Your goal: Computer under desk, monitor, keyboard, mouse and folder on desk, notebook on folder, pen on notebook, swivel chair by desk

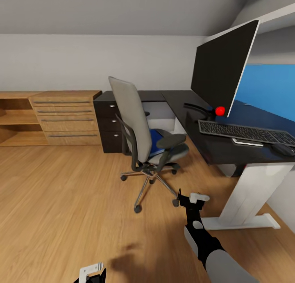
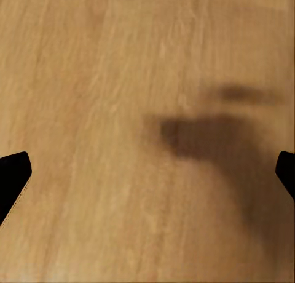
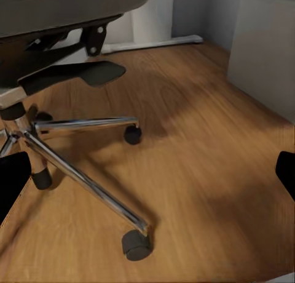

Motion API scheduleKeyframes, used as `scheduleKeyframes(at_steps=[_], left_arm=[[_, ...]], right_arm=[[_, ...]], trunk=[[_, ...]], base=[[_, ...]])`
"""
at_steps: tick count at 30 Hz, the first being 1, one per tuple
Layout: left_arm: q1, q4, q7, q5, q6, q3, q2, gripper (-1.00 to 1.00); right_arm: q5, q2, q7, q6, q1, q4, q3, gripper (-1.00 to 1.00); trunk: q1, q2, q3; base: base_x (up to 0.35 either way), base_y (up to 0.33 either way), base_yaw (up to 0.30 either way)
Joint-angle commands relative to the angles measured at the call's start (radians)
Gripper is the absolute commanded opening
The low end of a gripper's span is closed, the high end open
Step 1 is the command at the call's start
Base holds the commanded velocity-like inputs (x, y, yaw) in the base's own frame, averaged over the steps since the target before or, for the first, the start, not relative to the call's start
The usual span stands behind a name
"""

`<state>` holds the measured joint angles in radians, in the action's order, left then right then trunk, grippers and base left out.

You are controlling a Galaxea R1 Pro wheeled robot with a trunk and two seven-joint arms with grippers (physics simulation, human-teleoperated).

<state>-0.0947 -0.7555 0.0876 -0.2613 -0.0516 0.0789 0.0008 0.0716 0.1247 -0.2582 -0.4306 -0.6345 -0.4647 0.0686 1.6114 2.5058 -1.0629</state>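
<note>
Head view: the folder [image 1: 155, 140] lies on the chair [image 1: 141, 131] seat, beside the desk [image 1: 213, 147]. A low reach with the right tool [image 1: 196, 201] risks nudging the casters and rolling the chair away. Both tools, left [image 1: 92, 272] included, gape wide, empty, over the floor [image 1: 61, 192].

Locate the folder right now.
In the head view the blue folder lies on the seat of the swivel chair, between its armrests, left of the desk.
</note>
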Motion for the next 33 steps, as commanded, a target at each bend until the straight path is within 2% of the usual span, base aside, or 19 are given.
scheduleKeyframes(at_steps=[1,19,24,33], left_arm=[[0.000,0.000,0.007,-0.009,-0.005,0.005,0.001,1.00],[0.000,0.001,0.007,-0.008,-0.008,0.006,0.002,1.00],[0.000,0.001,0.007,-0.009,-0.011,0.005,0.002,1.00],[0.000,0.001,0.008,-0.009,-0.021,0.005,0.002,1.00]], right_arm=[[0.008,0.001,-0.001,-0.003,-0.001,-0.003,0.006,1.00],[0.008,-0.009,-0.001,-0.001,-0.029,-0.034,0.007,1.00],[0.007,-0.020,-0.001,-0.003,-0.031,-0.031,0.008,1.00],[0.006,-0.024,0.000,-0.003,-0.031,-0.029,0.008,1.00]], trunk=[[0.000,0.000,-0.001],[0.000,0.000,-0.001],[0.000,0.000,-0.001],[0.000,0.000,-0.001]], base=[[0.243,0.000,0.000],[0.049,0.000,0.000],[0.224,0.000,0.000],[0.287,0.000,0.000]])
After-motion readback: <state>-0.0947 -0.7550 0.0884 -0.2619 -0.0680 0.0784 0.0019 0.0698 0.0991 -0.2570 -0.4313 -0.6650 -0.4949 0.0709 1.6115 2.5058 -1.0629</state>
